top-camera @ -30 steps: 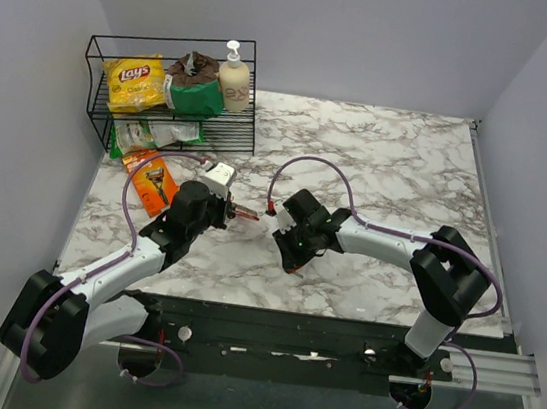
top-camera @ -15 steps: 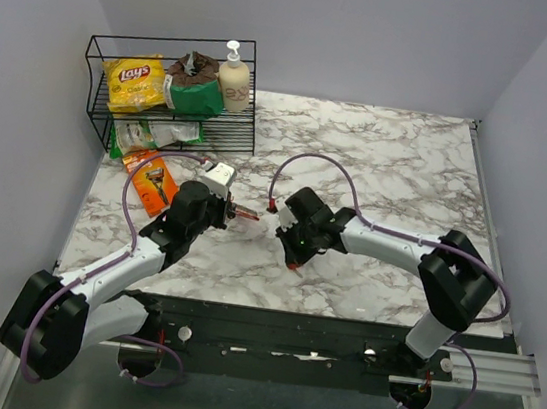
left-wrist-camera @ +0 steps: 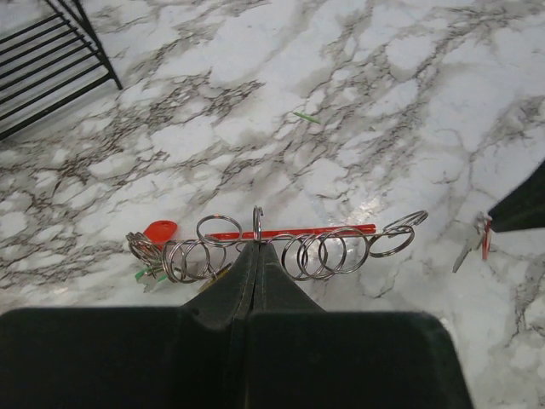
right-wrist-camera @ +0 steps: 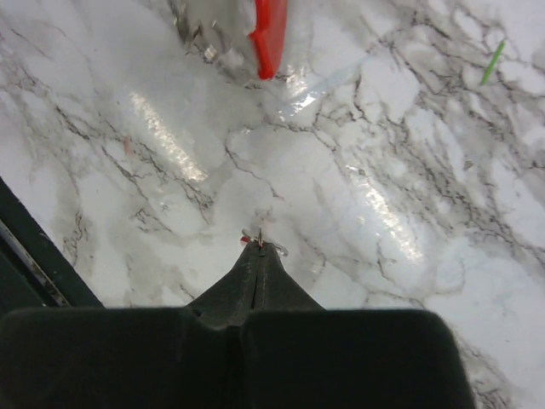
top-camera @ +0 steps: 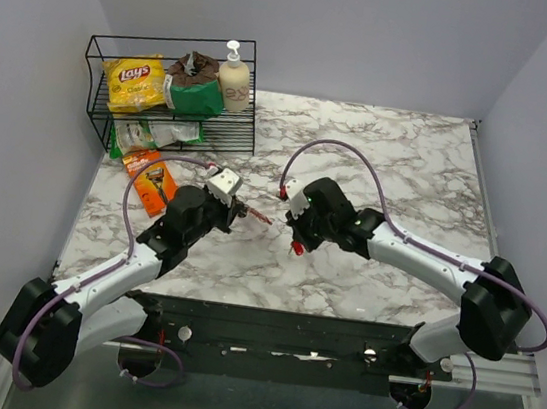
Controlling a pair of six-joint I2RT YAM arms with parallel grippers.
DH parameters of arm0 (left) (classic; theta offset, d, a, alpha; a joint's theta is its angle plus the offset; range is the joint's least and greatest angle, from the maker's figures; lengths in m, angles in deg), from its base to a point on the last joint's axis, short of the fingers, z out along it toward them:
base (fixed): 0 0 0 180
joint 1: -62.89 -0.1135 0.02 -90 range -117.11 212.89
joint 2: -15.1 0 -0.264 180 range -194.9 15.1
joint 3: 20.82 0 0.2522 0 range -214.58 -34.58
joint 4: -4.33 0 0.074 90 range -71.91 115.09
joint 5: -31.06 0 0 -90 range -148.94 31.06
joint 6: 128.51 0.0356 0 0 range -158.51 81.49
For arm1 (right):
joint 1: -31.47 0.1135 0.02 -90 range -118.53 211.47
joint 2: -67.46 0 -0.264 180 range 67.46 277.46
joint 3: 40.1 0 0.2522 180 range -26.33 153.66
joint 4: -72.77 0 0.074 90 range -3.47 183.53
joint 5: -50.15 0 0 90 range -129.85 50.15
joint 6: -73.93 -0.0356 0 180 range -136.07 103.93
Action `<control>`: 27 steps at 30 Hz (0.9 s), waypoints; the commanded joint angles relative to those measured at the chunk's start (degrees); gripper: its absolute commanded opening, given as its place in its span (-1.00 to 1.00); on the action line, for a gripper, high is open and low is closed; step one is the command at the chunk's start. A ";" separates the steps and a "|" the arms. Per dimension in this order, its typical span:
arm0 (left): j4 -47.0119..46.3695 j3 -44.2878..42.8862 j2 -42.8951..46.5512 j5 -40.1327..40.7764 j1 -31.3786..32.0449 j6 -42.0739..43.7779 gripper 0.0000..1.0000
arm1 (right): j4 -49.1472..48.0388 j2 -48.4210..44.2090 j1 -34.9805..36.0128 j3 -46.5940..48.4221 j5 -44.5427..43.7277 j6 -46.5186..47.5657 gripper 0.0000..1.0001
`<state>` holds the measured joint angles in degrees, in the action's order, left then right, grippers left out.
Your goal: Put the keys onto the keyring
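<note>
The keyring (left-wrist-camera: 294, 231) is a thin red bar strung with several silvery rings. My left gripper (left-wrist-camera: 257, 244) is shut on one upright ring near its middle and holds it above the marble. Keys hang at its left end: a red-headed one (left-wrist-camera: 159, 231), a green one (left-wrist-camera: 141, 275) and a yellowish one (left-wrist-camera: 214, 274). In the top view the keyring (top-camera: 255, 216) sticks out rightward from the left gripper (top-camera: 240, 210). My right gripper (right-wrist-camera: 259, 245) is shut on a tiny red-headed key (top-camera: 297, 249), just right of the keyring's free end (right-wrist-camera: 270, 34). That key also shows in the left wrist view (left-wrist-camera: 477, 239).
A black wire rack (top-camera: 92, 110) at the back left holds a chips bag (top-camera: 134, 82), a green bag and a soap bottle (top-camera: 234, 76). An orange razor pack (top-camera: 150, 180) lies in front of it. A small green sliver (left-wrist-camera: 307, 117) lies on the marble.
My right arm has stretched out, its elbow swinging right, and its gripper has moved up with the red key. My left gripper shifted slightly right with the keyring.
</note>
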<state>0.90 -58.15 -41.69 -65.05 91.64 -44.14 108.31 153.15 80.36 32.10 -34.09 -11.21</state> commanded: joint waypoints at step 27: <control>-10.94 3.27 0.37 -23.33 10.27 8.97 -1.00 | -8.15 -11.95 -3.88 -4.73 22.89 11.40 -0.99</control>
<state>-8.50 -52.64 -40.60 -86.73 101.65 -34.26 104.27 143.38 76.62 29.17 -18.20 -0.50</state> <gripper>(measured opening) 0.009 0.013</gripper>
